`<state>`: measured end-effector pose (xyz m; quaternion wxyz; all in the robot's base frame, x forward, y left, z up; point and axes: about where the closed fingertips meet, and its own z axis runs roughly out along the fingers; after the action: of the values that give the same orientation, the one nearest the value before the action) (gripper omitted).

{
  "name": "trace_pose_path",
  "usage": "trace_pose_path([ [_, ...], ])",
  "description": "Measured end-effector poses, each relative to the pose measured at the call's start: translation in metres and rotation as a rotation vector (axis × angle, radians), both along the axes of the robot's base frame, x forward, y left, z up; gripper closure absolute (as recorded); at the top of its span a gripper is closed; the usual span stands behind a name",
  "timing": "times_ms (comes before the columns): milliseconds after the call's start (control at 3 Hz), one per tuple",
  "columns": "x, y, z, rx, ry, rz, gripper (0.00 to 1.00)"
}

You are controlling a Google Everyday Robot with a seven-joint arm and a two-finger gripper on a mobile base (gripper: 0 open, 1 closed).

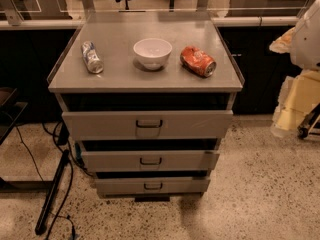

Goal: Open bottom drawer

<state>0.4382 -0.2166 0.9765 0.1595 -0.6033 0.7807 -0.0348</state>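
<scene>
The bottom drawer [120,186] sits lowest of three under the grey counter [125,76], close to the floor, with a dark gap above its front. The right gripper is in view, and it is open; it shows as a white robot part [307,31] at the right edge.

Camera looks down from the front onto the cabinet [120,76]; right gripper seen at the right edge.
</scene>
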Motion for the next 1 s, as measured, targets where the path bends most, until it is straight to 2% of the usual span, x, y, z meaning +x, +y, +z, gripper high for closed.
trace_pose_path([
  [667,-0.002,0.002,-0.005,0.016,0.005,-0.001,0.00],
  [1000,-0.014,0.016,-0.056,0.069,0.060,0.016,0.00],
])
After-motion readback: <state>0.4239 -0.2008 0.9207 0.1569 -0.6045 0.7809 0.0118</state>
